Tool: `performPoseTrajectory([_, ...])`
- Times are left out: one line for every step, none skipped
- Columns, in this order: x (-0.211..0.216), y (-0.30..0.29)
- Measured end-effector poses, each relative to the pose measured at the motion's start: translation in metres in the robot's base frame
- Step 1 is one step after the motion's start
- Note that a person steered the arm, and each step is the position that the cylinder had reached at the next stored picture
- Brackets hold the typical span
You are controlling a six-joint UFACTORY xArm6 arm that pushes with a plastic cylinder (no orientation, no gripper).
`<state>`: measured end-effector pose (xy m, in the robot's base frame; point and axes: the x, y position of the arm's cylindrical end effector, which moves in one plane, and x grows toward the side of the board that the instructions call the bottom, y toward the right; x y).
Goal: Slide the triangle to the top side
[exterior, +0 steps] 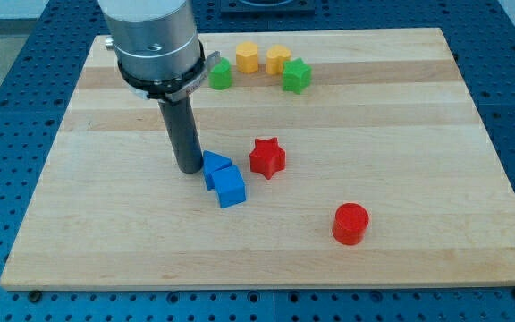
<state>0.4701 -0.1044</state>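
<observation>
A blue triangle block (214,165) lies near the board's middle, touching a blue cube-like block (231,189) just below and to its right. My tip (189,169) stands right at the triangle's left edge, seemingly touching it. The dark rod rises from there to the grey arm housing (153,40) at the view's top left.
A red star (266,157) sits just right of the blue blocks. A red cylinder (350,224) lies at the lower right. Near the top edge sit a green block (221,74), a green star (297,76) and two yellow blocks (247,57) (278,60). The wooden board (418,134) lies on a blue perforated table.
</observation>
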Motion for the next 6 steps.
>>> performPoseTrajectory([0.025,-0.007])
performPoseTrajectory([0.071,-0.002])
performPoseTrajectory([0.072,0.014])
performPoseTrajectory([0.050,0.043])
performPoseTrajectory([0.047,0.043])
performPoseTrajectory([0.014,0.026])
